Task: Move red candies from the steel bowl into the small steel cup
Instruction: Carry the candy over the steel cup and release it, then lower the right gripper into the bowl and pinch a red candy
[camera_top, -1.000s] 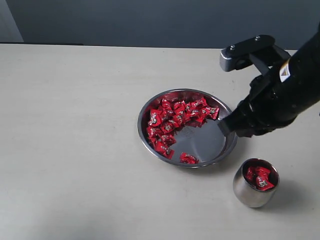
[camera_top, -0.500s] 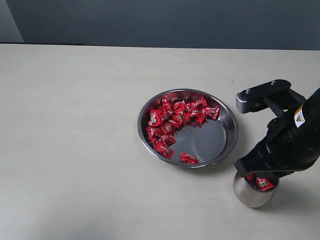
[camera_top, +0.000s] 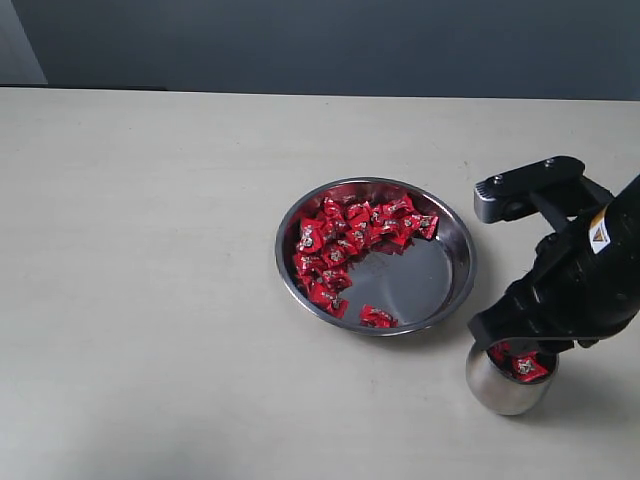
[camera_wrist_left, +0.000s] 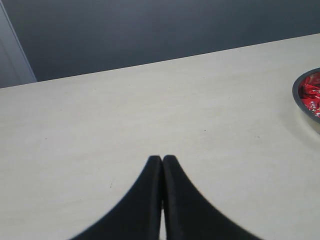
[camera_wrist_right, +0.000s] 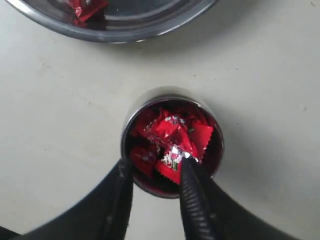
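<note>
The right gripper (camera_wrist_right: 155, 170) hung directly over the small steel cup (camera_wrist_right: 150, 97), its black tapered fingers (camera_wrist_right: 192, 200) parted, clasping nothing; one tip sat against a wrapper at the cup's mouth, the other outside the rim. The squat, polished cup held a heap of red candies (camera_wrist_right: 170, 130) in crinkled, shiny wrappers. Just beside the cup lay the wide, shallow steel bowl (camera_top: 415, 280), more candies banked along its side farthest from the cup. Well apart from the cup, the left gripper (camera_wrist_left: 162, 160) was closed, empty, above the matte pale table (camera_top: 150, 300).
</note>
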